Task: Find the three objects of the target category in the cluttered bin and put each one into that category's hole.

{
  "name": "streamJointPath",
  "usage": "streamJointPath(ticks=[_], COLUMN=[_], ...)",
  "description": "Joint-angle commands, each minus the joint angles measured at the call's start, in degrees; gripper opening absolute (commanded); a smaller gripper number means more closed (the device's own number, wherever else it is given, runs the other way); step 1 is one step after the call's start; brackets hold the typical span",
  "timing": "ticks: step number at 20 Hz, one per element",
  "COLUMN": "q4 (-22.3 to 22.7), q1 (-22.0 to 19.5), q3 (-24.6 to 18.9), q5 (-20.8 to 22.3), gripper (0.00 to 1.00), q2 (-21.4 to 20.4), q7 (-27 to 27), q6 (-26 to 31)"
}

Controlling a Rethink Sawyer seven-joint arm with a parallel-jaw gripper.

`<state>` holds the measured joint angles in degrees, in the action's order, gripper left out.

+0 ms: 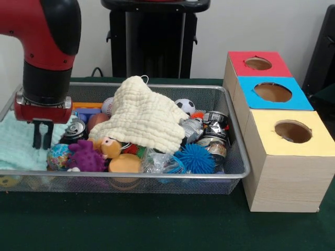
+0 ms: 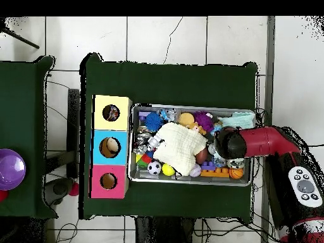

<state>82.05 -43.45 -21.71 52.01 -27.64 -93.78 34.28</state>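
Observation:
The wire mesh bin [image 1: 131, 175] lies on the green table, piled with toys; it also shows in the overhead view [image 2: 190, 107]. My gripper [image 1: 43, 137] hangs over the bin's left end in the front view, just above the mint-green cloth [image 1: 15, 144]. Its fingers stand slightly apart and hold nothing. In the overhead view the arm's end [image 2: 229, 142] hides it. The yellow-topped box's hole [image 1: 293, 131] is the nearest of three holes; from overhead this hole [image 2: 111, 112] shows something speckled inside. No patterned fabric scrap shows in the bin.
A big cream waffle cloth [image 1: 146, 116] covers the bin's middle. Around it lie a purple plush [image 1: 86, 155], a blue spiky ball [image 1: 198, 158], crushed cans [image 1: 212, 128] and a small soccer ball [image 1: 184, 105]. The blue-topped box [image 1: 272, 92] and red-topped box [image 1: 257, 64] stand behind the yellow one.

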Motion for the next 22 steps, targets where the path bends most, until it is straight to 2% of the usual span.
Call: streamJointPath(ticks=[1,3,6,10,12,13,16,19,22], q4=[0.4,1.3,4.1,6.1,6.1,6.0,5.2,4.4,2.5], q1=[-5.5,-5.6,-5.5,-5.7,-5.3,-5.0,-3.6,-2.2,-0.2], q3=[-8.6,-9.8,-10.8,-12.1,-11.7,-11.6,-10.3,-8.4,-5.6], q5=[-2.2,-3.1,-7.2,-11.4,-11.0,-10.2,-7.4,-4.3,0.5], gripper=[0.00,0.00,0.00,0.00,0.00,1.00,1.00,1.00,1.00], q2=[4.6,3.1,-1.2,-3.9,-4.5,-4.7,-5.5,-6.6,-5.9], q7=[18.0,18.3,17.0,15.7,16.3,17.2,18.3,20.3,19.9], q6=[0.4,1.7,7.1,11.2,11.8,11.6,11.3,13.3,13.2])
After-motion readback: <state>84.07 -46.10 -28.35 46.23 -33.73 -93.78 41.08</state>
